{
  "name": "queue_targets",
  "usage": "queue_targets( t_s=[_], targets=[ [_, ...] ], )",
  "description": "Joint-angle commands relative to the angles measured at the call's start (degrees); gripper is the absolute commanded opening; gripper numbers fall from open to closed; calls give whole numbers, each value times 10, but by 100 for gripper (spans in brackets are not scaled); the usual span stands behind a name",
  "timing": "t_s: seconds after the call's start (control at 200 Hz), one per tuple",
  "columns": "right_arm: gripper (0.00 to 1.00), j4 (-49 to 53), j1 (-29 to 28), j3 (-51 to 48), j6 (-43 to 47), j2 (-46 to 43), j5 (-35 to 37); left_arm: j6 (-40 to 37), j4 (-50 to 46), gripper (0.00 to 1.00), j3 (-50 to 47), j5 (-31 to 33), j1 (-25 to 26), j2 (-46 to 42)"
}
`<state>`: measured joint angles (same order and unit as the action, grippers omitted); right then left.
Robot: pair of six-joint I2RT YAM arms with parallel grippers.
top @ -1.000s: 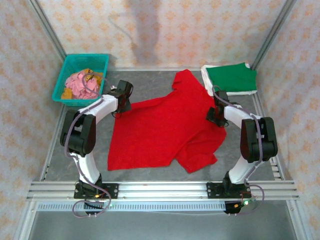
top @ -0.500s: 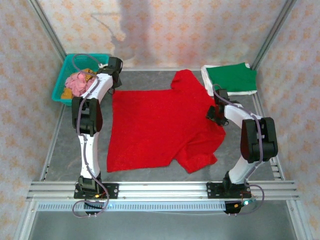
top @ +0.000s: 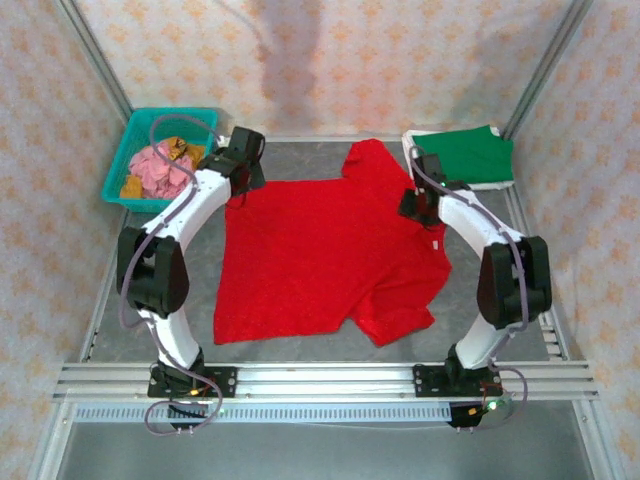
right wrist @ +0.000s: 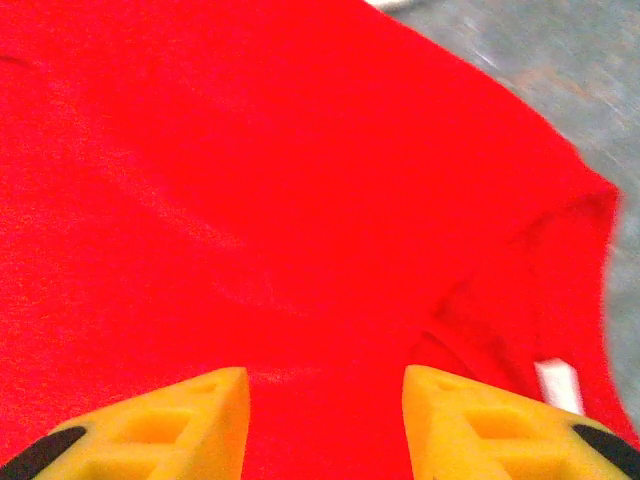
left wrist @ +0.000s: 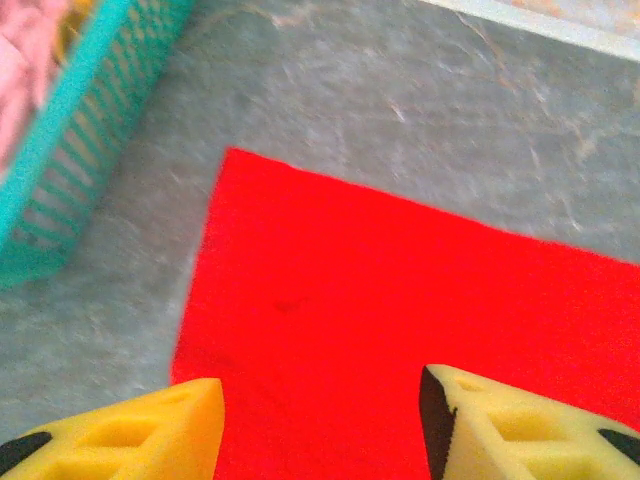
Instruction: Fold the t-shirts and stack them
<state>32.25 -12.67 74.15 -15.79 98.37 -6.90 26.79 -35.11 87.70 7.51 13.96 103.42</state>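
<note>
Soft, even light is falling from above in the overhead view, casting only faint shadows on the table (top: 300, 165) and a smeared dark shadow on the back wall (top: 290, 50). The red t-shirt (top: 320, 260) is glowing so saturated that its weave is washing out, and both wrist views are blurring toward their upper edges, the teal basket (left wrist: 70, 150) especially.

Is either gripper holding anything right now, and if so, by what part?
Nothing is held. The left gripper and the right gripper both hang open over the red t-shirt, with its cloth showing between their fingers.
</note>
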Motion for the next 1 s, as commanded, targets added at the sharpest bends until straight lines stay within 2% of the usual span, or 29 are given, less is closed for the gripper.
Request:
queue_targets(
  t_s=[0.0, 0.22, 0.455, 0.606, 0.756, 0.896, 0.926, 0.996],
  targets=[
    [44, 38, -19, 62, 23, 68, 27, 29, 33, 53, -73, -45, 3, 27],
    [42, 50, -27, 179, 15, 187, 27, 35, 52, 50, -95, -60, -5, 84],
    [38, 46, -26, 266, -2, 299, -8, 72, 53, 48, -50, -99, -45, 159],
    [38, 59, -25, 349, -10, 383, -29, 68, 31, 47, 17, -102, -64, 214],
    [36, 89, -18, 510, -15, 491, -43, 59, -15, 47, 133, -98, -71, 277],
    [36, 158, -12, 755, -8, 609, -68, 56, -51, 48, 235, -85, -72, 327],
    [36, 164, -11, 801, -8, 626, -73, 56, -60, 48, 256, -83, -73, 333],
    [37, 158, -9, 837, -12, 624, -84, 54, -81, 49, 294, -79, -73, 339]
  ],
)
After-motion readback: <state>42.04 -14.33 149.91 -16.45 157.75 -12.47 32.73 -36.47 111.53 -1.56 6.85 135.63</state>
